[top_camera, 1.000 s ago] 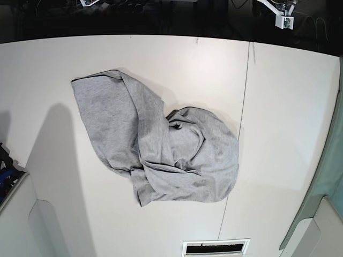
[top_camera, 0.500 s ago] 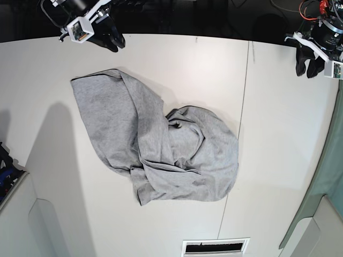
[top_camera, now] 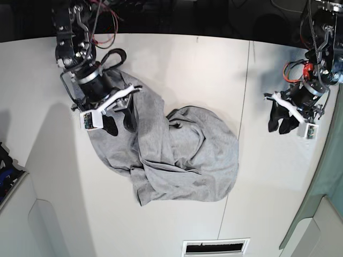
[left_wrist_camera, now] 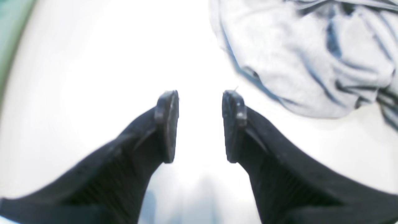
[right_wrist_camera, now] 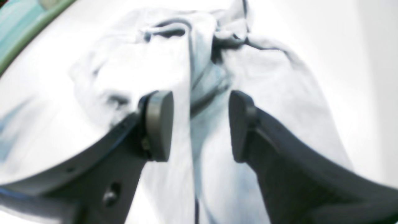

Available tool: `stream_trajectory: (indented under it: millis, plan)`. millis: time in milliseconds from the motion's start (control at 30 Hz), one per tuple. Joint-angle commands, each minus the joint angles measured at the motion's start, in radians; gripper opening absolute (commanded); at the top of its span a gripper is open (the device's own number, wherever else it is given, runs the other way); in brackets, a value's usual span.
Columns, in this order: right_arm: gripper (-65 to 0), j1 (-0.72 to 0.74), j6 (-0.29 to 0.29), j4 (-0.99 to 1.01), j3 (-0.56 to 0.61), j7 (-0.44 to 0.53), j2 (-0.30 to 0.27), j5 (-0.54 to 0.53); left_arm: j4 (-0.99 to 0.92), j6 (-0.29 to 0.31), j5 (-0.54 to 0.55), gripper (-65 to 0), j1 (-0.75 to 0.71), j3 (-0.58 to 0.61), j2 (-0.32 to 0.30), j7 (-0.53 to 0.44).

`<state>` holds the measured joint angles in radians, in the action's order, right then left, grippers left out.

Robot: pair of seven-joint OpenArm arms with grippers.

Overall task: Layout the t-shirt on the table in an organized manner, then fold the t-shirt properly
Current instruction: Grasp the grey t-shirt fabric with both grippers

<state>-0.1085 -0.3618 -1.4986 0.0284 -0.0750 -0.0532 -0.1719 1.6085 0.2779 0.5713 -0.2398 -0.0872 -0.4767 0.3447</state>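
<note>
- White table (top_camera: 177,59) carries our shirt (top_camera: 182,155), crumpled mid-table.
- Right gripper (top_camera: 119,122) hovers over its far-left part; left gripper (top_camera: 284,123) hangs right of it; both jaws part open, empty.
- We judge layout barely begun; next, pinch edges and spread.

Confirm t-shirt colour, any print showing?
Light heather grey; no print visible on the crumpled t-shirt. The base view shows it best; the wrist views are overexposed.

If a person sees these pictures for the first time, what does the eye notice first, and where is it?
The crumpled grey t-shirt lies bunched in the middle of the white table. The right gripper, jaws open, hangs over the shirt's upper left part. The left gripper, also open, is over bare table to the shirt's right in the base view.
</note>
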Motion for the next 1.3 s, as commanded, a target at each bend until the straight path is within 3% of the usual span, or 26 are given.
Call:
stream_trajectory:
  millis: [0, 67, 200, 533, 667, 867, 967, 1033, 1100, 1133, 1200, 1267]
  plan:
    - [-36.3, 0.053, -0.001, 0.021, 0.001, 0.025, 0.02, 0.0, -0.024, -0.005, 0.012, -39.1, 0.049, 0.018, -0.01, -0.031]
    - [-36.0, 0.121, -0.001, 0.103, 0.001, 0.026, 0.053, 0.016, -0.099, -0.005, 0.012, -39.1, 0.118, 0.064, 0.003, -0.034]
    - [-28.9, 0.225, -0.002, 0.238, 0.001, 0.024, 0.095, 0.016, -0.224, -0.004, 0.013, -39.1, 0.233, 0.121, 0.035, -0.034]
    - [-29.0, 0.279, -0.004, 0.328, 0.001, 0.002, 0.124, 0.041, -0.434, 0.0, 0.013, -39.0, 0.357, 0.172, 0.132, -0.034]
    - [-29.0, 0.277, -0.045, 0.328, 0.001, -0.009, 0.132, 0.041, -0.457, 0.134, 0.017, -39.0, 0.359, 0.174, 0.159, -0.042]
    - [-29.0, 0.277, -0.046, 0.328, 0.001, -0.009, 0.138, 0.041, -0.457, 0.142, 0.076, -39.0, 0.363, 0.172, 0.163, -0.06]
    - [-29.2, 0.277, -0.046, 0.328, 0.001, -0.008, 0.137, 0.041, -0.456, 0.146, 0.129, -39.2, 0.373, 0.173, 0.161, -0.021]
    - [-32.5, 0.277, -0.046, 0.328, 0.001, -0.009, 0.138, 0.041, -0.456, 0.163, 0.144, -45.4, 0.377, 0.173, 0.167, -0.002]
    - [-41.4, 0.277, -0.046, 0.328, 0.001, -0.008, 0.14, 0.041, -0.456, 0.189, 0.147, -62.0, 0.375, 0.173, 0.179, -0.002]
    - [-47.8, 0.278, -0.046, 0.328, 0.001, -0.007, 0.14, 0.041, -0.456, 0.192, 0.148, -65.0, 0.375, 0.173, 0.184, -0.003]
    - [-65.0, 0.28, -0.046, 0.328, 0.001, -0.004, 0.139, 0.042, -0.456, 0.218, 0.161, -65.0, 0.375, 0.173, 0.188, -0.008]
    - [-65.0, 0.28, -0.047, 0.325, 0.0, -0.004, 0.138, 0.041, -0.455, 0.252, 0.219, -65.0, 0.376, 0.172, 0.177, -0.027]
